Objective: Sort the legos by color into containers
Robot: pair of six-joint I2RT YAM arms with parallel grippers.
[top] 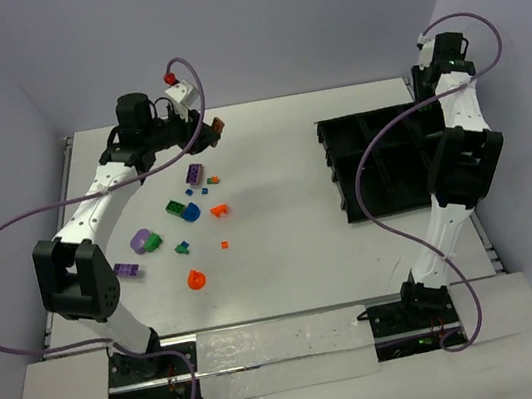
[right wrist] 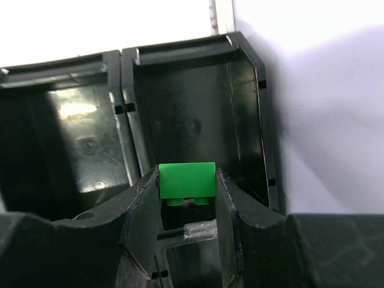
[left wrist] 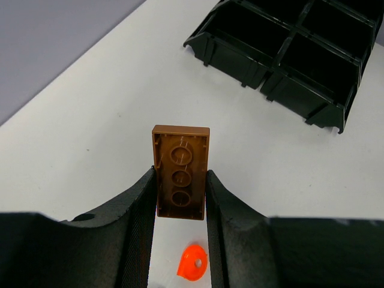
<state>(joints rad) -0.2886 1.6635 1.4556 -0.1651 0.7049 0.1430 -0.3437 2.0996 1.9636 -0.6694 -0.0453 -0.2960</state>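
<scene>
Holding a brown brick [left wrist: 180, 173] pinched across its narrow width, my left hand [left wrist: 181, 183] hangs above the surface [left wrist: 90, 150], with the brick's long axis pointing away from the wrist. The containers [left wrist: 282, 45] sit well apart, ahead and to the right, and I see nothing in between. My right hand [right wrist: 187, 195] is far nearer, pinching a green brick [right wrist: 186, 182] at a corner compartment. Loose legos [top: 196, 205], an orange piece [left wrist: 193, 264] among them, lie below the left hand.
</scene>
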